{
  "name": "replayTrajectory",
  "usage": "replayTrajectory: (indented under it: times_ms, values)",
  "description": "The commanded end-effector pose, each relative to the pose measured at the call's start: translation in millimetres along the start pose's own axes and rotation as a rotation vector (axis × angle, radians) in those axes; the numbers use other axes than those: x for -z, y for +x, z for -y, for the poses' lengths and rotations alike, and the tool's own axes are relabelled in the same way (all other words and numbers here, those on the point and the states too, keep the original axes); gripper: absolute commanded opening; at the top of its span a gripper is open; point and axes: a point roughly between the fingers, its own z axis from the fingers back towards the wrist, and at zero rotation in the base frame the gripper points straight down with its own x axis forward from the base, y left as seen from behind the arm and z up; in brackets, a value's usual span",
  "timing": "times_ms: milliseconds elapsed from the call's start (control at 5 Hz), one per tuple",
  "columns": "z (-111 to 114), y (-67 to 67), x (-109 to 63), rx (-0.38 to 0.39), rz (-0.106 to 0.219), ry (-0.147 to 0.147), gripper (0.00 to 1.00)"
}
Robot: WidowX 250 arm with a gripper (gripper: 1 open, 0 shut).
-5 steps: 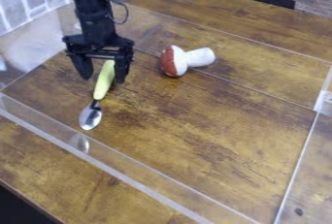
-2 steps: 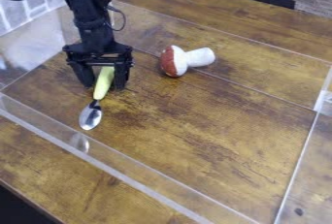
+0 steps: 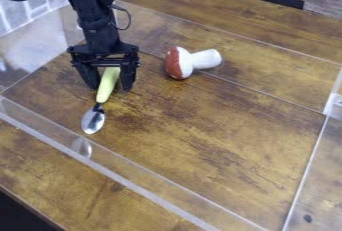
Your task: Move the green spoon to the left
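The green spoon [image 3: 99,100] lies on the wooden table, its yellow-green handle pointing away and its silver bowl [image 3: 92,122] toward the front. My gripper [image 3: 104,83] points straight down over the upper end of the handle, low at the table. Its two black fingers stand open on either side of the handle, one left and one right. The top of the handle is hidden between them. I cannot tell whether the fingers touch the spoon.
A toy mushroom [image 3: 190,62] with a red-brown cap and white stem lies on its side to the right of the gripper. A clear plastic wall [image 3: 160,197] fences the work area along the front and sides.
The gripper has sunk lower around the spoon's handle and shifted slightly left. The spoon and the mushroom have not moved.
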Motion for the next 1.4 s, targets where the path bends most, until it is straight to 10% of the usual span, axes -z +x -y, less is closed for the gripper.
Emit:
replayTrajectory:
  times_ms: [0, 600, 800, 1200]
  values:
    - [-3.3, 9.5, -12.1, -0.003, 0.052, -0.005, 1.00]
    - [-4.1, 11.8, -7.5, -0.016, 0.044, -0.017, 1.00]
    - [-4.7, 12.4, -6.1, -0.019, 0.042, -0.012, 0.00]
    - [-7.7, 13.5, -8.6, -0.002, 0.040, -0.007, 0.00]
